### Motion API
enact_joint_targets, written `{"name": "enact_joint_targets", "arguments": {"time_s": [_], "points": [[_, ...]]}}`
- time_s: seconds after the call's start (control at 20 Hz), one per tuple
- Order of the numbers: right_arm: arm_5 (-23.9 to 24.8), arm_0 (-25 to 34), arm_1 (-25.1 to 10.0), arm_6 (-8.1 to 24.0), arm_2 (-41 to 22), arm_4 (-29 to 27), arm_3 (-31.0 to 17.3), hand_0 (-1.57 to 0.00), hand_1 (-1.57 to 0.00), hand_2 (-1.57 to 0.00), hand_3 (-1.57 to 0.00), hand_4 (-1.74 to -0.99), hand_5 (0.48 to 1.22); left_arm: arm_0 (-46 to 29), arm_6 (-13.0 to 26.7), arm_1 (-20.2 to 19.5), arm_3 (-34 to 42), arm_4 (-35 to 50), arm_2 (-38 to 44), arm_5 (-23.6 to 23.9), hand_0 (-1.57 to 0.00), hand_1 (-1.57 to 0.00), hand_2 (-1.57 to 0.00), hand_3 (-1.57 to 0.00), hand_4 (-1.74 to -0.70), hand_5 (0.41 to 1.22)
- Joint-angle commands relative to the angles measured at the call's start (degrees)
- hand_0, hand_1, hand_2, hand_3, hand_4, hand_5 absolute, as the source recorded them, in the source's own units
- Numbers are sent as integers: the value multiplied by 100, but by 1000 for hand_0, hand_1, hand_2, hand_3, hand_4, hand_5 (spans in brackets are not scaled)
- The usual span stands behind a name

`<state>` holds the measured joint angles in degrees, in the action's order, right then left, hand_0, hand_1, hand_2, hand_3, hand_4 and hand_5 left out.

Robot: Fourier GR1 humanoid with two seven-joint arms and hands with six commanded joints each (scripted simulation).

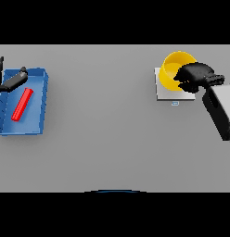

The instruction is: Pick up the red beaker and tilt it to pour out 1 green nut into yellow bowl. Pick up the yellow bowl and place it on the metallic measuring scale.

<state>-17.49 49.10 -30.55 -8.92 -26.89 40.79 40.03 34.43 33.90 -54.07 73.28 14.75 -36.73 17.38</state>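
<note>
Yellow is what you find first at the upper right of the frame: the yellow bowl [175, 70] sits tilted on the metallic measuring scale [168, 93], its open mouth turned upward. The scale is a pale square plate on the grey table [107, 139], with a small light tag just below its lower edge.

Your right hand [194, 76] is against the bowl's right side. Its dark fingers curl round the rim there, so it is gripping the bowl. The white and grey forearm runs down and off toward the right edge of the frame.

Look to the far left and you see a blue tray [40, 106]. A red beaker [22, 104] lies on its side inside it, slanting from lower left to upper right, in the tray's middle part. It appears as a narrow red bar; you cannot tell whether anything is inside it.

Your left hand [14, 80] shows at the upper left, over the tray's top left corner, above the beaker's upper end and apart from it. Its fingers are spread out straight and hold nothing
</note>
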Motion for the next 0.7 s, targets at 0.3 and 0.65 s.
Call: {"name": "enact_joint_targets", "arguments": {"time_s": [0.3, 0.65], "points": [[-191, 149, 99, 23, 89, -172, -374, -975, -866, -954, -762, -1504, 983, 60, 30, 51, -101, 2, 0, -36, 1, 1, 1, 1, -815, 744], [-291, 270, 172, -183, -33, -64, -604, -204, -181, -336, -507, -1372, 766, 52, -78, 56, -203, 40, 37, -97, 1, 1, 1, 1, -811, 737]]}}
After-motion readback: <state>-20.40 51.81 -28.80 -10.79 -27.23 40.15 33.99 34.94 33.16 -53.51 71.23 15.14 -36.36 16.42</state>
